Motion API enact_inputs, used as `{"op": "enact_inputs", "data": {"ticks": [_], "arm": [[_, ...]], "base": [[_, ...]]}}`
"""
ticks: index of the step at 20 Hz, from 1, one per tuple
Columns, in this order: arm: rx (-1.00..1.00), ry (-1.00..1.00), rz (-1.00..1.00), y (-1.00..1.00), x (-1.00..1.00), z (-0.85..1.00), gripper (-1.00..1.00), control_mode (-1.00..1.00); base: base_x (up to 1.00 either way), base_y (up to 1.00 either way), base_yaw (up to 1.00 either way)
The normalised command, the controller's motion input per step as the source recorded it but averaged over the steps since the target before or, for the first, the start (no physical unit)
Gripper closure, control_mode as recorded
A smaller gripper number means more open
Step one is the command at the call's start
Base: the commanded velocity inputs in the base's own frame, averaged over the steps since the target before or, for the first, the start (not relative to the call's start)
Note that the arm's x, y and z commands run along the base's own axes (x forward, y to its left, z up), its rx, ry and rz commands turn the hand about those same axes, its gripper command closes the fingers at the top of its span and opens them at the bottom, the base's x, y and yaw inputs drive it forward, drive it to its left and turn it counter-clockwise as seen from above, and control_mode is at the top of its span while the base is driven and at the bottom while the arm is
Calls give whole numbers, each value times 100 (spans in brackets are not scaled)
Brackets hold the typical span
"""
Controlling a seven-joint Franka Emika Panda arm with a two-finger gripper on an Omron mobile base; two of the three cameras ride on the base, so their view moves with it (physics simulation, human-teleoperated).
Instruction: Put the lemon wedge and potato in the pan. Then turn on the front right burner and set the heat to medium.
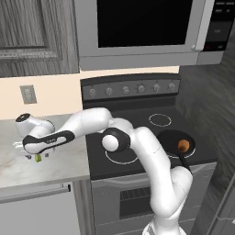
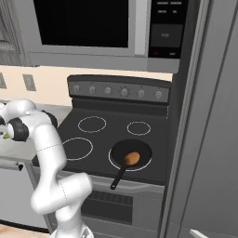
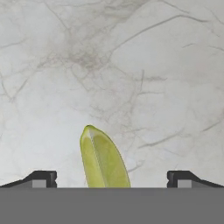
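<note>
Judging by the scene, half the loading was done: the potato (image 2: pixel 132 158) lay in the pan (image 2: pixel 146 154) (front right of the stove), while the lemon wedge (image 3: pixel 103 160) remained on the counter (image 1: pixel 41 170), framed between the wide-open gripper (image 3: pixel 111 180); burner untouched.

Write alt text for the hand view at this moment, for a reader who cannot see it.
A yellow-green lemon wedge lies on a pale marbled counter, centred between the two dark fingertips of the open end effector, which points down at it. Nothing is gripped, and the wedge's near end is cut off at the bottom of the view.
</note>
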Motion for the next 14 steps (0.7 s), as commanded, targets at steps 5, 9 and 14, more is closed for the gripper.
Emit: {"op": "enact_inputs", "data": {"ticks": [5,9,14], "arm": [[0,0,0,0,0,-13,-100,-100],[0,0,0,0,0,-11,100,-100],[0,-1,0,0,0,-2,100,-100]], "base": [[0,0,0],[0,0,0],[0,0,0]]}}
